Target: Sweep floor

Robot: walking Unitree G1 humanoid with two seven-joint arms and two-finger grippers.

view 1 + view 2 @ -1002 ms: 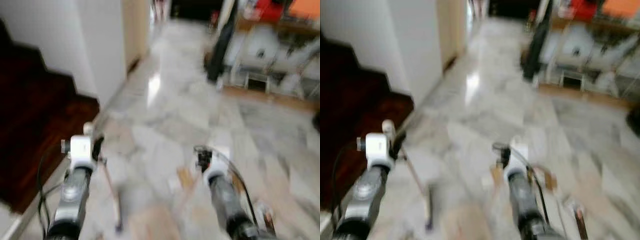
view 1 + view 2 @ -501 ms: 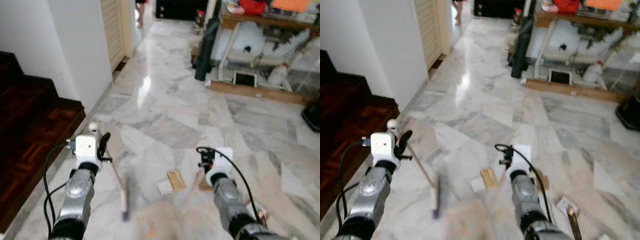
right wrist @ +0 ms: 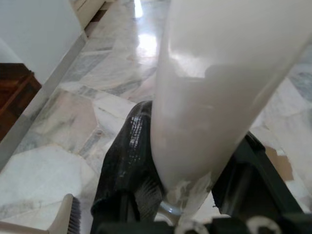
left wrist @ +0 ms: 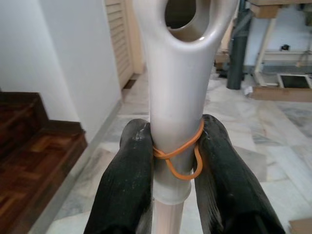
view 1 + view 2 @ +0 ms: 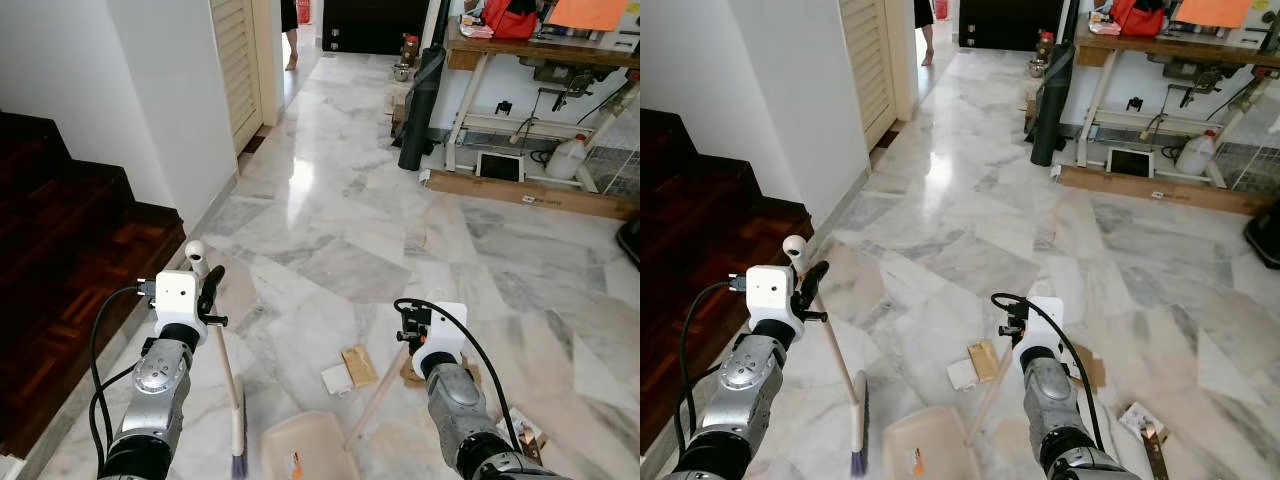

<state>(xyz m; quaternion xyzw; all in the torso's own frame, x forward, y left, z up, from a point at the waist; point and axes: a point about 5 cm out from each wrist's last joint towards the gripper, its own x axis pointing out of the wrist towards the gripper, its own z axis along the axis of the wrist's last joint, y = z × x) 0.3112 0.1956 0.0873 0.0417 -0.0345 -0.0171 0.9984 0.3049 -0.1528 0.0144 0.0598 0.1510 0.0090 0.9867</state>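
Blur from a second ago has cleared and the whole view has barely shifted, so the camera has now settled; the wooden stairs (image 5: 60, 260) sit about where they did, and the scraps on the floor are sharp at last. That suggests the walk-up is over and sweeping can start.

The left gripper (image 4: 170, 161) has its jaws clamped on the pale cap of the broom (image 5: 226, 385), with a rubber band (image 4: 178, 156) looped round the handle between the fingers (image 4: 127, 180). The broom's bristles rest on the marble floor (image 5: 350, 200) just left of the dustpan (image 5: 305, 448). The right gripper (image 3: 190, 170) has its jaws closed round the dustpan's long handle, which slants down to the pan lying flat on the floor in front of the robot.

Just beyond the pan lie a white paper scrap (image 5: 337, 379) and a small cardboard piece (image 5: 359, 364), touching each other; more cardboard (image 5: 1088, 368) and litter lie to the right of the right arm.

Room is good ahead: open marble runs toward the doorway. The white wall corner (image 5: 190, 120) and stairs bound the left, near the broom arm, so wide leftward strokes look tight. A counter (image 5: 540, 60) with clutter beneath bounds the far right, well apart.
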